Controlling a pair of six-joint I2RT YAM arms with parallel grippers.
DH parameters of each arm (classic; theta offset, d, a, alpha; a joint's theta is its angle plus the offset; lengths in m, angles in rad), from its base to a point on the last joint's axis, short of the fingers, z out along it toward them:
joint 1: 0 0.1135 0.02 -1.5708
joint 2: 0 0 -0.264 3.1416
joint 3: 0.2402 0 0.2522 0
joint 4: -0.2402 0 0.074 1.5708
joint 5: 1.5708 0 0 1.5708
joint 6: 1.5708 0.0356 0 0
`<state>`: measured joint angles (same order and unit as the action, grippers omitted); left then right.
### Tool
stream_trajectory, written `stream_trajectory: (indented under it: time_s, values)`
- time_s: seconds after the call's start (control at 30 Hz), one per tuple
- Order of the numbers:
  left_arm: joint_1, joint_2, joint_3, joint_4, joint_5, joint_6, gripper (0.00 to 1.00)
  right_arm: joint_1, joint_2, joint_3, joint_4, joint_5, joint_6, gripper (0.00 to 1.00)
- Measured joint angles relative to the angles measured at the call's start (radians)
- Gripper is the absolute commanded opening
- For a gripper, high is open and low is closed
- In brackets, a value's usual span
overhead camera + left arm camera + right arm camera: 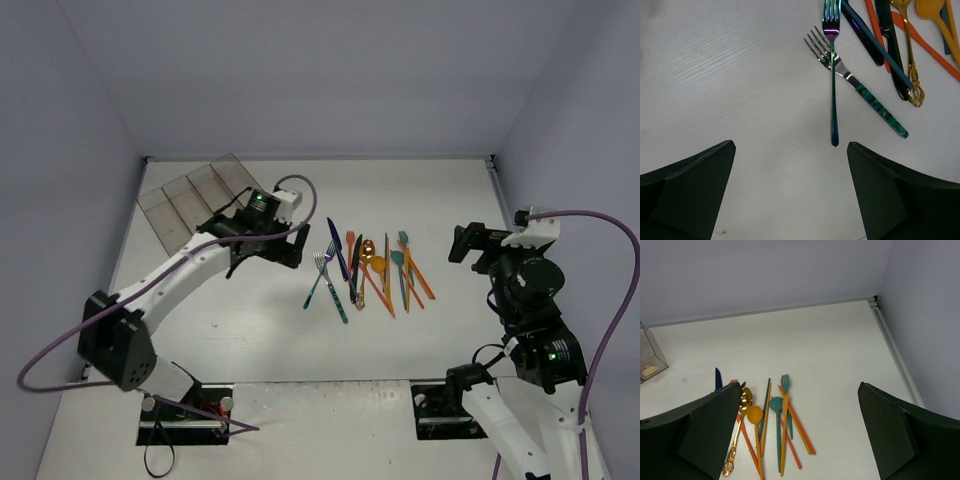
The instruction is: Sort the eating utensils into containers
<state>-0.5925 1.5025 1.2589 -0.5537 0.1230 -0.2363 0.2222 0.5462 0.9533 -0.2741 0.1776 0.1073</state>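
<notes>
The white counter [430, 190], faintly grained like painted wood, carries everything. At its far left corner sits the tray of containers [190, 195]. It is four narrow rectangular bins of clear smoky plastic joined side by side, its near right part hidden behind the left arm. In the right wrist view one bin corner shows a small tan label [650, 370]. Every utensil that shows lies on the counter, outside the tray and well apart from it.

The left hand [790, 190] hangs over the counter between tray and utensils. Its two black fingers are spread wide, with only bare counter between them. The right hand [799, 430] is held above the right side, its fingers equally far apart and gripping nothing.

The eating utensils [365, 270] lie mid-counter in a loose, overlapping fan of about sixteen slim pieces. The overlap hides the exact total.

- **Left edge:** an iridescent purple-teal fork [833, 75] lies across the neck of a silver fork with a green patterned handle [860, 87].
- **Next to them:** a dark blue knife [871, 52], a glossy black knife [887, 25] and an ornate gold spoon [912, 75].
- **Further right:** a yellow-orange spoon [756, 420], a teal spoon [776, 405], a teal fork [785, 382] and an orange knife [784, 440], all matte. Thin orange handles cross beneath them.
</notes>
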Motion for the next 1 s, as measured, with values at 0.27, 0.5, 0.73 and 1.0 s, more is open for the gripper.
stream_trajectory:
  time_s: [0.27,0.5,0.73,1.0]
  values:
    - [-0.050,0.277,0.085,0.054,-0.038,0.002,0.84,0.000,-0.041,-0.021,0.000,-0.015,0.042,1.00]
    - [-0.093,0.392,0.121,0.076,-0.107,0.012,0.83,0.000,-0.086,-0.021,-0.014,-0.018,0.050,1.00]
    - [-0.164,0.471,0.145,0.093,-0.148,0.018,0.75,0.000,-0.101,-0.021,-0.054,-0.015,0.048,1.00]
    - [-0.169,0.501,0.172,0.118,-0.146,0.009,0.51,0.000,-0.119,-0.020,-0.094,-0.003,0.046,1.00]
